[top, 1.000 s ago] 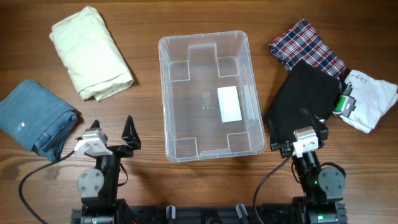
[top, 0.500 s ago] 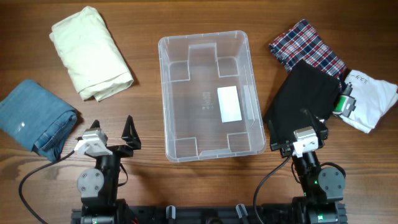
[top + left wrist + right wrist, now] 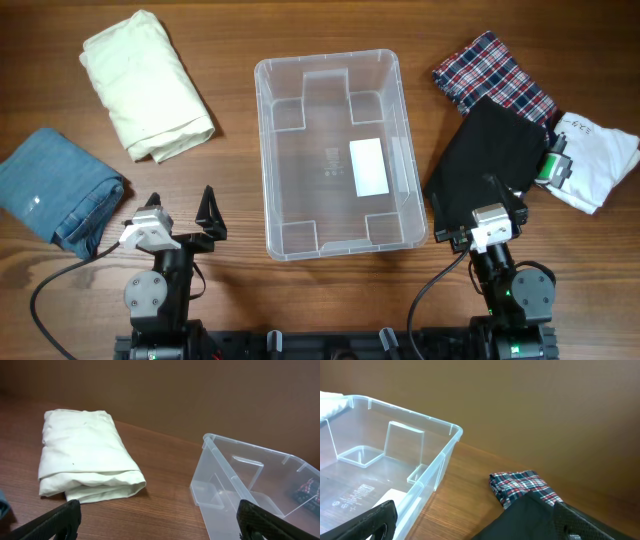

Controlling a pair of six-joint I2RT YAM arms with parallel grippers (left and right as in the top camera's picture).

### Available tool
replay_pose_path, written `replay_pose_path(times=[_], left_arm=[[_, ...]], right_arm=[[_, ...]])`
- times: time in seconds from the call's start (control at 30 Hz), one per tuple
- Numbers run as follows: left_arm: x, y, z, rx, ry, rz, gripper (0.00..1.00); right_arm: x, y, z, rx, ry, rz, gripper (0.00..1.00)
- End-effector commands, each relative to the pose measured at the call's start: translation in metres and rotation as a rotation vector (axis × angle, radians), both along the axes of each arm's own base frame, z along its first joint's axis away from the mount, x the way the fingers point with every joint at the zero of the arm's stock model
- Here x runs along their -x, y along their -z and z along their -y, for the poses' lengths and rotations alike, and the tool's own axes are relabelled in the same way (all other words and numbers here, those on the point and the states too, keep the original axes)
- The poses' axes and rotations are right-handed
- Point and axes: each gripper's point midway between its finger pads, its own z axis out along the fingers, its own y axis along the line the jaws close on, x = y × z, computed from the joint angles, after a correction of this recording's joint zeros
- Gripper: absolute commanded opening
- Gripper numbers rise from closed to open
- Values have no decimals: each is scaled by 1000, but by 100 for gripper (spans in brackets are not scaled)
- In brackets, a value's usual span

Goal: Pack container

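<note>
The container (image 3: 325, 57) sat empty at the centre of the frame on the wooden surface (image 3: 230, 150), so packing had not begun. At the bottom edge, the left gripper (image 3: 181, 208) and right gripper (image 3: 485, 522) both held their jaws wide, holding nothing. The next move likely called for the right arm to pinch the black garment (image 3: 490, 160) just ahead and lift it over the rim.

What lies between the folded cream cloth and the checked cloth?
The clear container stands between the cream cloth and the checked cloth; the overhead view shows it.
</note>
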Motion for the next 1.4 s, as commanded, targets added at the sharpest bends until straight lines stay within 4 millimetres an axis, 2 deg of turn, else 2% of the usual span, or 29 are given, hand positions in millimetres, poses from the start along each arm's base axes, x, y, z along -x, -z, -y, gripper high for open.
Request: replay_pose_path(times=[0.0, 0.93, 1.1, 1.17, 1.3, 1.37], left_arm=[[0, 2, -1, -17, -10, 1, 100], [0, 1, -1, -13, -6, 8, 100], [0, 3, 4, 123, 11, -4, 100], [1, -6, 10, 131, 49, 3, 99], [10, -57, 12, 148, 55, 22, 99], [12, -82, 12, 149, 54, 0, 100]], right_arm=[[1, -3, -3, 8, -19, 14, 100], [2, -5, -6, -18, -36, 20, 100], [-1, -1, 0, -277, 2, -64, 100], [-1, -11, 4, -316, 22, -68, 100], [-2, -54, 25, -356, 150, -85, 100], [-3, -73, 32, -400, 208, -159, 100]])
